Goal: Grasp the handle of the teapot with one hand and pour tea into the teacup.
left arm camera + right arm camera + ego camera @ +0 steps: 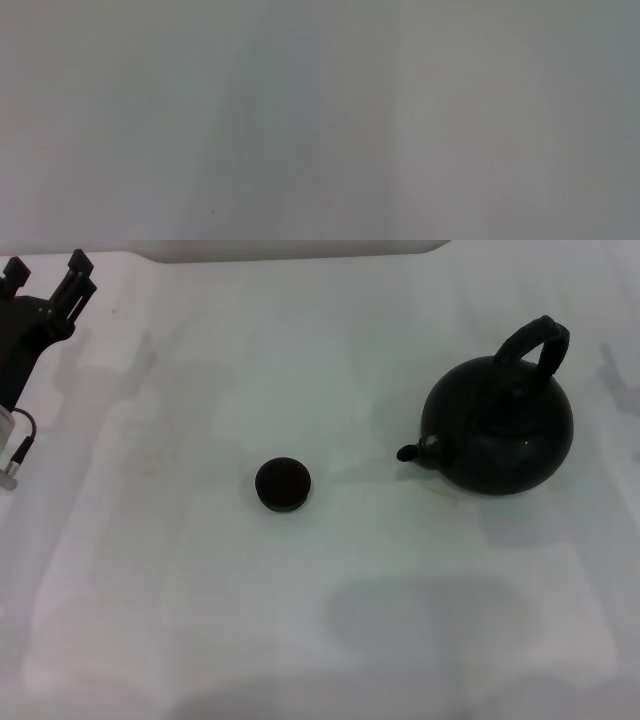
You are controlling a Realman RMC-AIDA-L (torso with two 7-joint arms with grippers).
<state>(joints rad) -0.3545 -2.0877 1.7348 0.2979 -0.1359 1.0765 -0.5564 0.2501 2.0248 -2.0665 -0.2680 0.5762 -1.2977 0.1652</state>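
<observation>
Teapot [498, 425] stands upright on the desk's [330, 640] right side, spout aimed left at the teacup [283, 484], arched handle on top. We see the left claw [50, 290] far off at the top-left corner, fingers apart; the right claw isn't showing, though its side is nearer.

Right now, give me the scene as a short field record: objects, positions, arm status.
surface: white table
teapot: dark, round, upright at robot's right
spout: points toward the robot's left, at the cup side
handle: arched over the top, free, nothing gripping it
teacup: small, dark, near centre, left of the teapot, apart from it
left end effector: far left corner, away from both objects, holding nothing
right end effector: not in view
wrist views: only blank surface
task status: grasp not yet begun
</observation>
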